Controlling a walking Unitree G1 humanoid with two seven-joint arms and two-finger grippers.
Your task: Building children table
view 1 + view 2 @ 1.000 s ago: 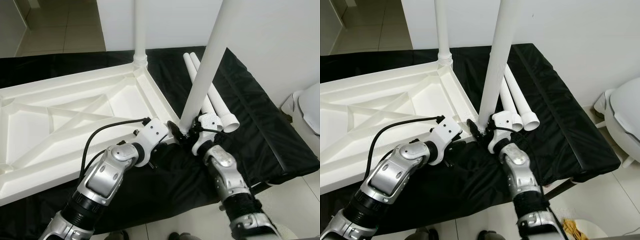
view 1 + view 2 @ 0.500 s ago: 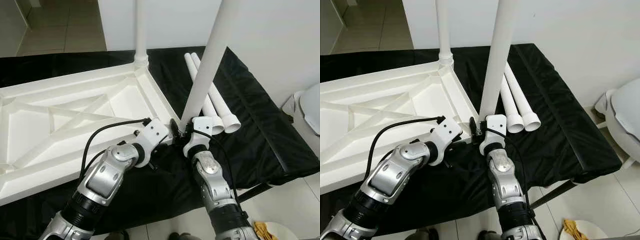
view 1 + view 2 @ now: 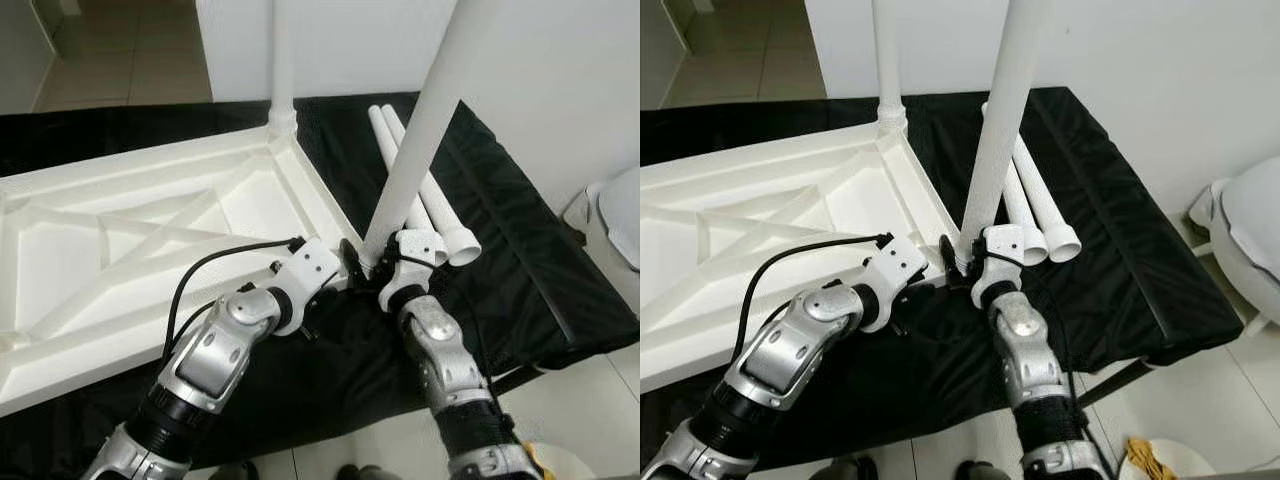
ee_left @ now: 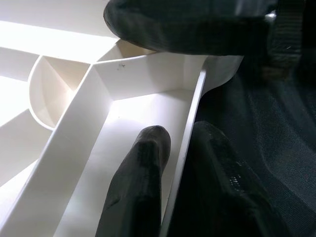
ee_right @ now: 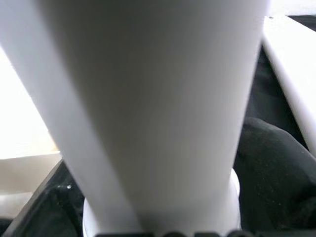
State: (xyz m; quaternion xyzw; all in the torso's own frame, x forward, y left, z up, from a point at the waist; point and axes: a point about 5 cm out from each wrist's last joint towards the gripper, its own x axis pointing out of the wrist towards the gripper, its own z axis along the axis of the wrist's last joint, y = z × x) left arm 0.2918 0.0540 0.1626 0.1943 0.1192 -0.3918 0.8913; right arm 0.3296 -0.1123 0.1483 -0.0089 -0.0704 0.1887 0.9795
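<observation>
upright, table leg (image 3: 420, 140) in right end effector (image 3: 372, 266)

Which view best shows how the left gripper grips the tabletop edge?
Left wrist view: the left gripper straddles the tabletop rim, one finger each side. Eye views show it at the near corner, fingers hidden behind the wrist.
</observation>
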